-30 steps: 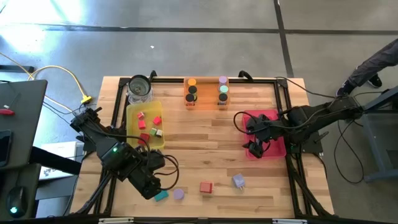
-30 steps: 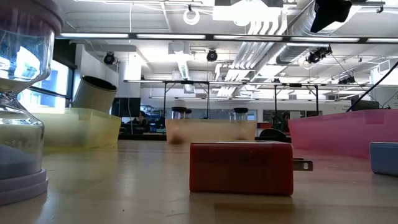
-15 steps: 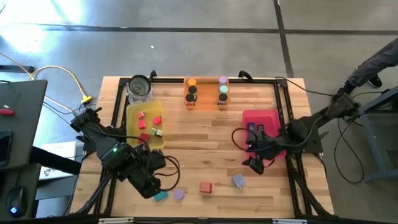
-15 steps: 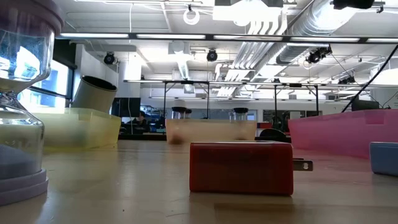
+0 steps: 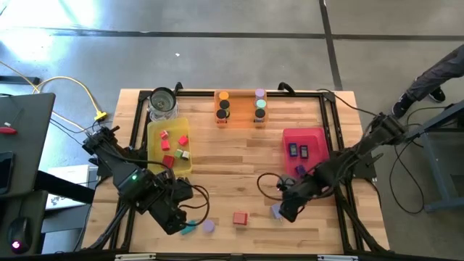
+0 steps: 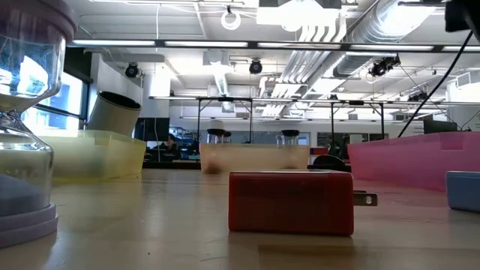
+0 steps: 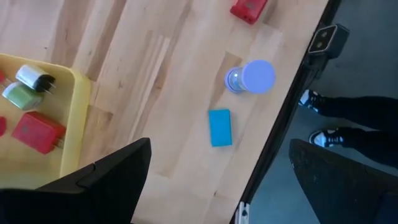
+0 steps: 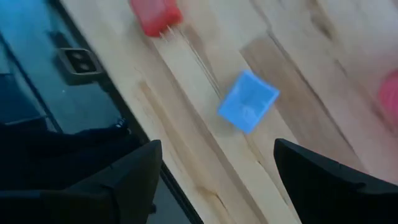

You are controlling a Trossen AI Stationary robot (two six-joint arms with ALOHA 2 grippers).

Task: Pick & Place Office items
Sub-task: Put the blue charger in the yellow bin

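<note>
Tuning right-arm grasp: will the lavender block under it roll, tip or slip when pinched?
The lavender block looks boxy and flat-faced, so it probably won't roll. It seems rigid and light, likely to skid on the smooth wooden table if nudged. The right gripper is open above it.

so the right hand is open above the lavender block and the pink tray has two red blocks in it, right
Not quite. The right hand is open over the lavender block, but the three blocks in the pink tray are dark blue, not red. The high view shows this.
</note>
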